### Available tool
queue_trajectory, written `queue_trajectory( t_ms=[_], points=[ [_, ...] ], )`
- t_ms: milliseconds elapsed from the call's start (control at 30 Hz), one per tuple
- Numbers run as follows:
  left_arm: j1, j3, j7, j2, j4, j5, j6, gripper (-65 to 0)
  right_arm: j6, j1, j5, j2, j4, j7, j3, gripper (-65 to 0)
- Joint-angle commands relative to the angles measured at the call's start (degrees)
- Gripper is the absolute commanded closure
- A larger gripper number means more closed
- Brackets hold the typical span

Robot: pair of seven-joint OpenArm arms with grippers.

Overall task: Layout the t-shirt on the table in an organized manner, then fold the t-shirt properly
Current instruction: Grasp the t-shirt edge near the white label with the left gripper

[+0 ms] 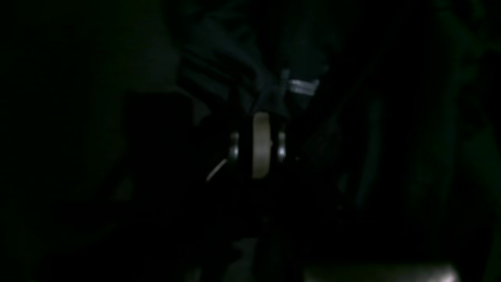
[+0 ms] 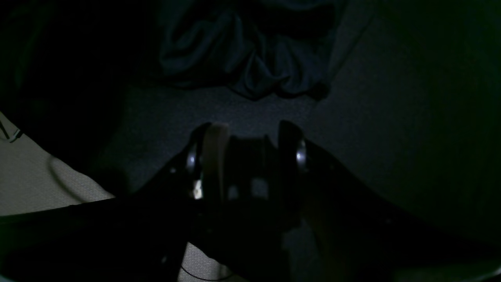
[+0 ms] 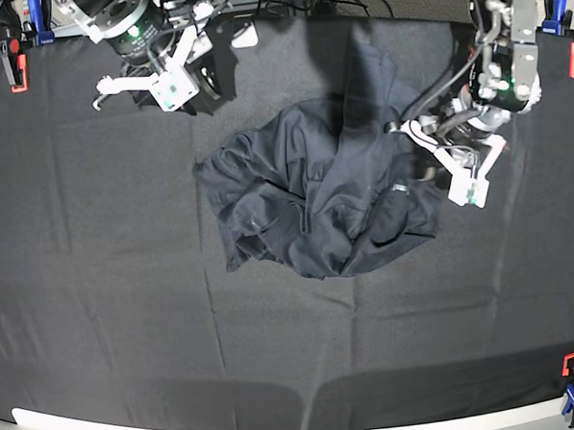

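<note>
Only base shows t-shirt (image 3: pixel 315 199) whole, wrists dark

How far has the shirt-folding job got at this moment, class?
Done: nothing yet; the t-shirt lies in a crumpled heap on the table. In hand: the left claw is shut at the heap's edge, apparently pinching fabric near the white neck label. The right claw hangs open, away from the shirt. Left: spreading it flat, then all the folds.

The white-and-black left hand (image 3: pixel 429 164) is lowered with its jaws pressed together, wrist angled inward. The white-and-black right hand (image 3: pixel 150 82) hangs raised and apart from it, jaws parted around nothing.
</note>
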Motion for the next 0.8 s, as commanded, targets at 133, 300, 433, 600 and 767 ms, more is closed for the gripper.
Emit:
queue_trajectory(
  t_ms=[133, 300, 433, 600, 767],
  points=[
    [-0.9, -3.9, -5.0, -1.4, 14.3, 0.1, 0.4, 0.0, -0.1, -0.2, 0.2, 0.3, 1.2, 1.6, 0.2, -21.0],
    [-1.3, -7.6, -4.0, -1.4, 29.2, 0.0, 0.9, 0.0, -0.1, -0.2, 0.2, 0.3, 1.2, 1.5, 0.2, -21.0],
    [-1.3, -7.8, -3.4, -1.4, 33.7, 0.0, 1.0, 0.0, -0.1, -0.2, 0.2, 0.3, 1.2, 1.6, 0.2, -21.0],
    [-1.6, -7.8, -2.8, -1.4, 33.7, 0.1, 4.0, 0.0, -0.1, -0.2, 0.2, 0.3, 1.1, 1.6, 0.2, -21.1],
    [-1.6, -7.8, -2.2, -1.4, 33.7, 0.1, 4.8, 0.0, -0.1, -0.2, 0.2, 0.2, 1.1, 6.2, 0.2, -32.5]
  ],
)
